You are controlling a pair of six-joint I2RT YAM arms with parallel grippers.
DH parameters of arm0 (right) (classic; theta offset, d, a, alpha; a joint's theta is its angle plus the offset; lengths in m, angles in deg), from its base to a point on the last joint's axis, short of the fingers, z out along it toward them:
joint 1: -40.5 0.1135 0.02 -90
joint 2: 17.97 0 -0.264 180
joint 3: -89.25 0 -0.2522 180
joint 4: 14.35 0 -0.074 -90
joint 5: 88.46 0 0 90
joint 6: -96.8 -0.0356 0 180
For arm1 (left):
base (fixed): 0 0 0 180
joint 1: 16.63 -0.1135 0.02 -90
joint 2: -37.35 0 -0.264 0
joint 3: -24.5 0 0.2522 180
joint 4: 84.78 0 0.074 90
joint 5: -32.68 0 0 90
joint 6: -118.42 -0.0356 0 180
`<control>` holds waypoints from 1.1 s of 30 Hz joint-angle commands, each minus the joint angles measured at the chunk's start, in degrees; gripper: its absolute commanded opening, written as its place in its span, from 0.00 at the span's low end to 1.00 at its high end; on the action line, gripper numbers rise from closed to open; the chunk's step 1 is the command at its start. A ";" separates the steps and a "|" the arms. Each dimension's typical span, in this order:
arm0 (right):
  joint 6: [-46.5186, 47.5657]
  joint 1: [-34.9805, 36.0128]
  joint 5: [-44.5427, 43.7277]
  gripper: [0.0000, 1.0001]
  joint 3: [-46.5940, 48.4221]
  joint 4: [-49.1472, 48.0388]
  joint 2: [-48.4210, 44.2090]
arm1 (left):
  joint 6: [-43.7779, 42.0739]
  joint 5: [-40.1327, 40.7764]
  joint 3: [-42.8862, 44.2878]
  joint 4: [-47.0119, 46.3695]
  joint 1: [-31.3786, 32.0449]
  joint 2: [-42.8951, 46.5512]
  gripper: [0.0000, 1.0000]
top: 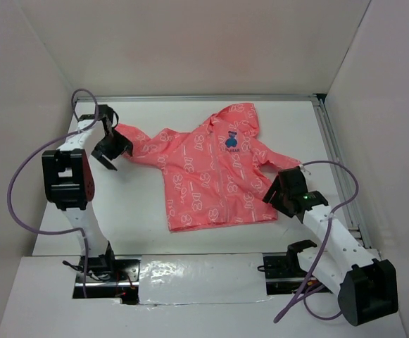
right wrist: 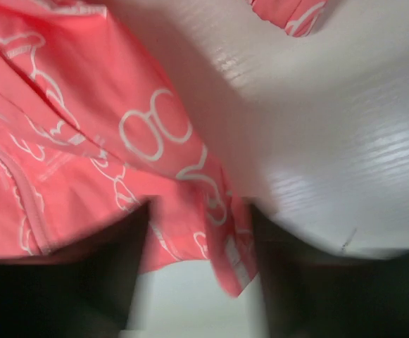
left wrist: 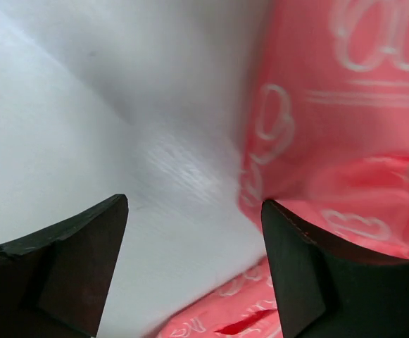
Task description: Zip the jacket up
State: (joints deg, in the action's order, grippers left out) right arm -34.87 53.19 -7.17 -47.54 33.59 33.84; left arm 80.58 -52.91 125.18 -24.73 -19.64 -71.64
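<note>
The coral-pink jacket (top: 208,172) with white print lies flat, front up, hood at the far end and a dark-blue emblem (top: 231,141) on the chest. Its front zipper line (top: 215,176) runs down the middle. One sleeve reaches left to my left gripper (top: 112,151), which is open; in the left wrist view the gripper (left wrist: 193,232) hangs over bare table with sleeve cloth (left wrist: 331,105) beside its right finger (left wrist: 317,282). My right gripper (top: 281,193) is open at the jacket's near right corner. In the blurred right wrist view the hem corner (right wrist: 225,260) lies between its fingers (right wrist: 84,274), unpinched.
White walls enclose the table on three sides. A metal rail (top: 334,162) runs along the back and right edges. Purple cables (top: 17,197) loop beside both arms. Shiny tape (top: 197,274) covers the near edge between the arm bases. The other sleeve's cuff (right wrist: 288,14) lies beyond the right gripper.
</note>
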 commanded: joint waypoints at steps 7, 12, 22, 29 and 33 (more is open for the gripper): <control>-2.45 7.17 -9.04 1.00 7.54 6.51 -5.31 | -7.41 -8.78 -3.13 -6.37 2.04 18.88 0.99; -2.36 10.77 -10.10 1.00 9.13 4.77 -9.00 | -9.53 -13.81 -15.07 -12.08 6.07 34.52 0.99; -5.00 14.73 -16.50 1.00 14.49 5.11 -17.70 | -5.76 -13.27 -41.29 -15.43 14.60 69.23 0.99; -6.06 16.05 -17.04 1.00 16.52 5.64 -24.64 | -5.76 -15.40 -42.27 -14.83 16.62 71.99 0.99; -5.17 16.31 -18.18 1.00 15.81 5.99 -27.46 | -5.58 -14.16 -42.97 -15.34 18.21 72.69 0.99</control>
State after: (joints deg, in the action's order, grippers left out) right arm -40.25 68.86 -22.75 -33.02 38.50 7.81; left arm 73.91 -67.51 81.35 -37.74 -2.39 0.25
